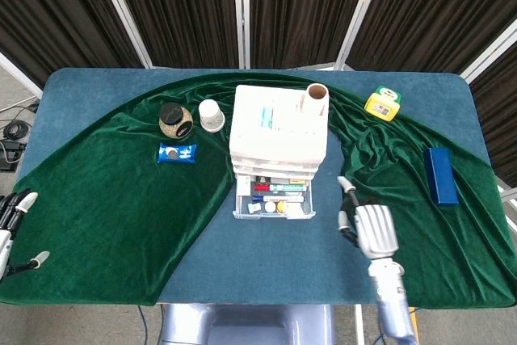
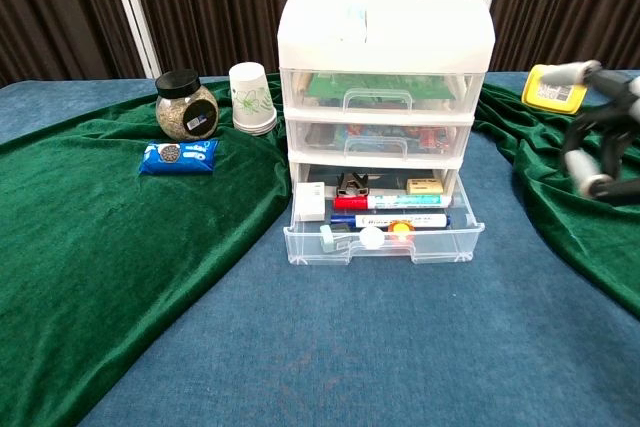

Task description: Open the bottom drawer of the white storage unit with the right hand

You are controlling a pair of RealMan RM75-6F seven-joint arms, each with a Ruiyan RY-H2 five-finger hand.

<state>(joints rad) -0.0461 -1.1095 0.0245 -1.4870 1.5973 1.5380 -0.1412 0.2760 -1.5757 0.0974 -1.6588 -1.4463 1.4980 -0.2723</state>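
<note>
Bright, even light; faint, soft shadows.
</note>
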